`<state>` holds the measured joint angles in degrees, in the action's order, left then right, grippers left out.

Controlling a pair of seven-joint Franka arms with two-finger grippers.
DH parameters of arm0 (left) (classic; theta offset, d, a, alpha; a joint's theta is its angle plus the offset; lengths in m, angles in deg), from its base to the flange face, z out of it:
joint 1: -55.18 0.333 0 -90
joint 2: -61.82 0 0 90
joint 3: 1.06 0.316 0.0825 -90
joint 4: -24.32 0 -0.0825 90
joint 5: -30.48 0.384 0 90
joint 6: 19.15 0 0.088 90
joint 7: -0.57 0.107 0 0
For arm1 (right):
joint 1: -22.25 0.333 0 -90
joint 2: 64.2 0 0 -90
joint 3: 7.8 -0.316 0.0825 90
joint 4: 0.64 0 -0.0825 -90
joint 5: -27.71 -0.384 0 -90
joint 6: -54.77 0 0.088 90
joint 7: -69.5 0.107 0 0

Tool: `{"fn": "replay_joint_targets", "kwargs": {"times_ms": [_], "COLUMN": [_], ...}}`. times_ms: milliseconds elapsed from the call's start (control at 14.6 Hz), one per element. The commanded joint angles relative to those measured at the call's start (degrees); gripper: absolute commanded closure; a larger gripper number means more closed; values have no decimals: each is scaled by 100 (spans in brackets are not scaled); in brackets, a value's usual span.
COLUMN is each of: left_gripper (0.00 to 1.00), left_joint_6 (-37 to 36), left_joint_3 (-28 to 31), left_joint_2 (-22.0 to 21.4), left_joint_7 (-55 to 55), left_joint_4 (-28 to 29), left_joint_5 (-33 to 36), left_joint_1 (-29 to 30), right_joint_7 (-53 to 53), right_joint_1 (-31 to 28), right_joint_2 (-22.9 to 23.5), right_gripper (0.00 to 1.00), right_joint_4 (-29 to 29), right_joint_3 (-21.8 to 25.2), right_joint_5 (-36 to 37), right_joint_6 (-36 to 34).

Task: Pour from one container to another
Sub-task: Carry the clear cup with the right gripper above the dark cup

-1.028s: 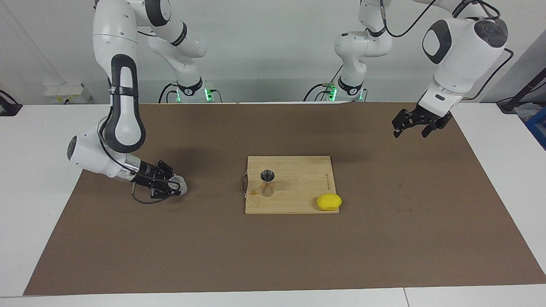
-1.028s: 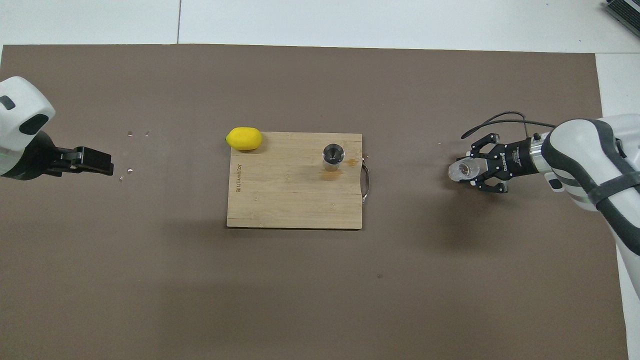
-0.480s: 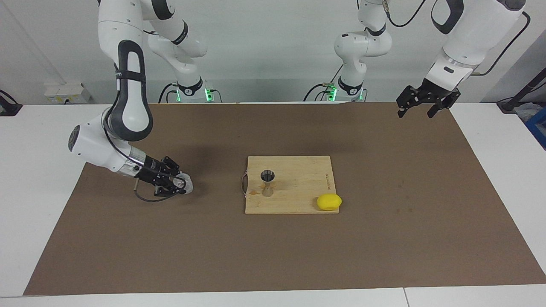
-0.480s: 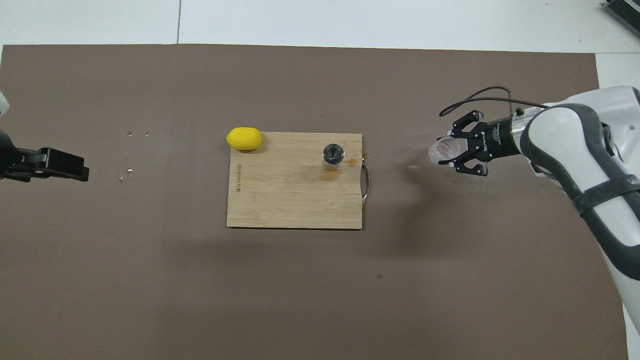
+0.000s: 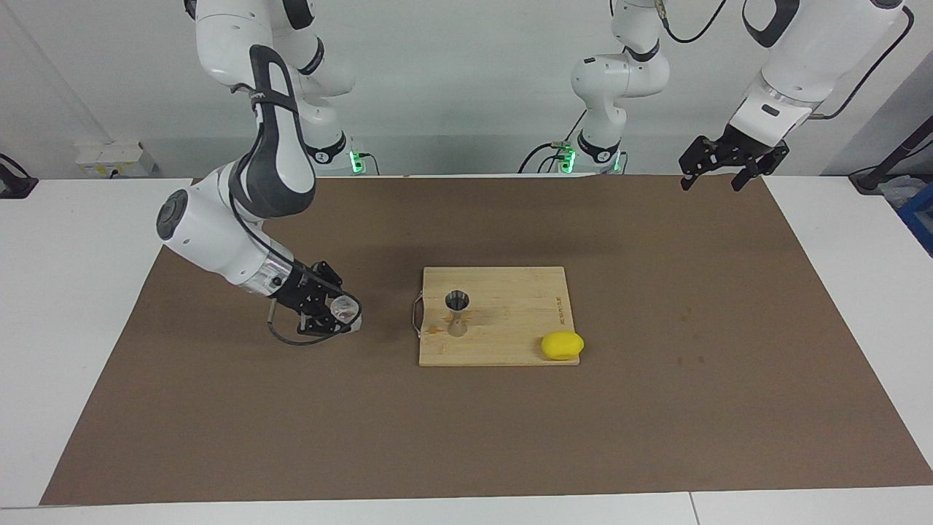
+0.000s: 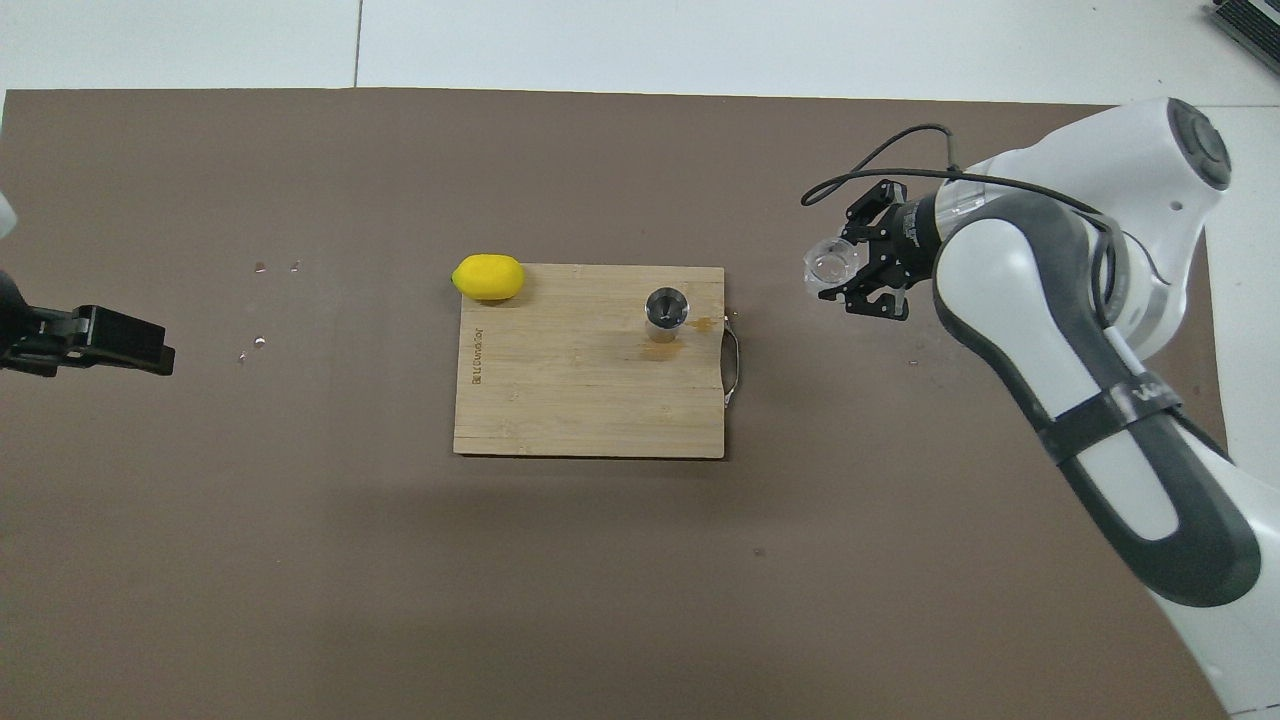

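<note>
Brown mat (image 5: 656, 408) covers most of the white table (image 5: 65, 306), running nearly to its edges.

Right arm (image 5: 240, 211) comes in from its end of the table, forearm angled low over the mat. Left arm (image 5: 794, 58) waits, raised over the middle of the mat's edge at its own end.

Wooden cutting board (image 5: 510, 343) sits flat mid-mat, metal handle (image 5: 416, 315) on the edge toward the right arm's end.

Right gripper (image 5: 332, 310) is over bare mat between the board's handle edge and the right arm's end of the mat, clenched on the clear cup (image 5: 346, 312). Cup is off the mat and tipped partly sideways, mouth turned toward the board; overhead view shows the open rim (image 6: 828, 266) pointing at the handle edge. Cup is clear of the board, not yet over it.

Left gripper (image 5: 721, 164) has its fingers spread, released, nothing in it. In the overhead view it (image 6: 125, 340) shows only at the mat's edge on the left arm's end.

Lemon (image 5: 562, 345) lies at the board corner away from the robots, toward the left arm's end, overhanging the edge.

Steel jigger (image 5: 458, 310) stands upright on the board near the handle edge, open cone up. Small brownish stain (image 6: 706, 323) on the wood just beside it. Cannot tell what is in the jigger or the cup.

A few tiny specks (image 6: 260, 340) on the mat toward the left arm's end.
</note>
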<state>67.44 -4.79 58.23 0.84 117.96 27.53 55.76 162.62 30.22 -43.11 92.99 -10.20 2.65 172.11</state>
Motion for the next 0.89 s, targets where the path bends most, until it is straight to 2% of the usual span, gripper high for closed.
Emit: {"fn": "replay_joint_targets", "kwargs": {"times_ms": [0,480,822], "left_gripper": [0,0,0], "left_joint_6": [-45,-37,877], "left_joint_3": [-75,-75,-84], "left_joint_2": [-80,-80,-45], "left_joint_7": [26,35,70], "left_joint_4": [31,31,128], "left_joint_5": [102,102,102], "left_joint_1": [82,82,82], "right_joint_7": [661,988,1234], "right_joint_1": [362,1040,1383], "right_joint_2": [299,466,484], "right_gripper": [100,100,100], "right_joint_4": [-459,-846,-1004], "right_joint_3": [11,11,11], "right_joint_5": [519,1626,2338], "right_joint_6": [26,17,-9]}}
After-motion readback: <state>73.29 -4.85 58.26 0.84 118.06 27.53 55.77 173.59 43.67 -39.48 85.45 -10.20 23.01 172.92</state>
